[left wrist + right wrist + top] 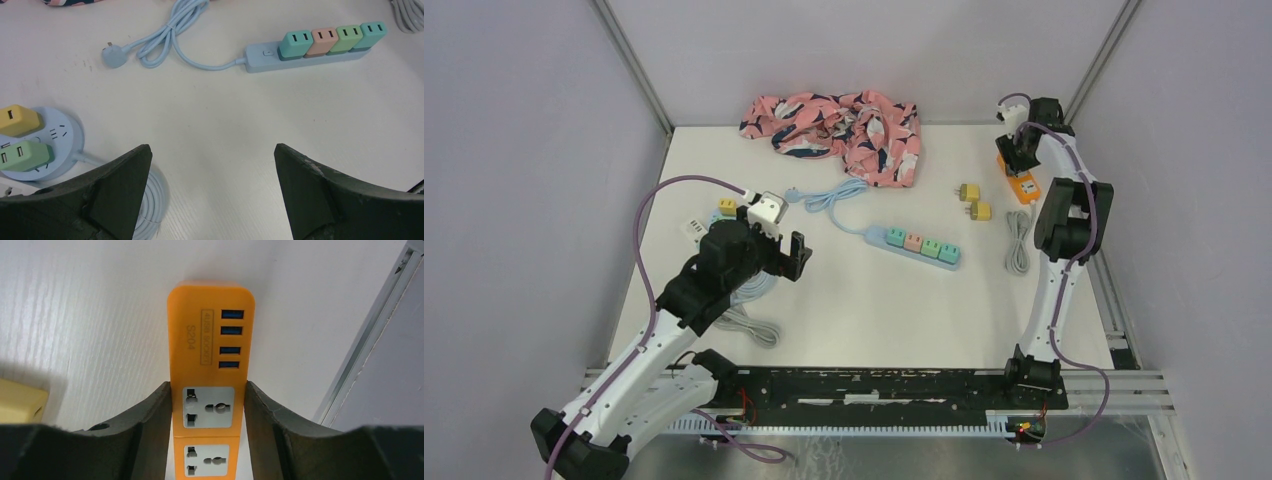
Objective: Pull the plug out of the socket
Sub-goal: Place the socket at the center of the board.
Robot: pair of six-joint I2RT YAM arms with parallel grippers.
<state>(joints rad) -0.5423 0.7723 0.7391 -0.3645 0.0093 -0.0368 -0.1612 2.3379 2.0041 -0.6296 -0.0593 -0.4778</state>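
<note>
From where I stand, the right gripper is at the far right corner of the table, its fingers at the two long sides of the orange power strip. That grip is opening to let go of the strip. The sockets I can see on it have nothing in them, and two loose yellow plugs lie just to its left.

The left gripper hangs spread wide over bare table on the left, holding nothing. The plugs left to pull seem to be on either side of it. A yellow plug and a green plug are seated in the round socket at the left edge. Four coloured plugs stand in a row on the blue power strip in the middle of the table. I can't tell which of them it is meant for.

As for clutter, a coiled pale cable lies right beside the round socket, under the left fingers. The blue strip's bundled cord trails off to the far left. A grey cable coil sits near the right arm, and a floral cloth is bunched against the far wall, well clear.
</note>
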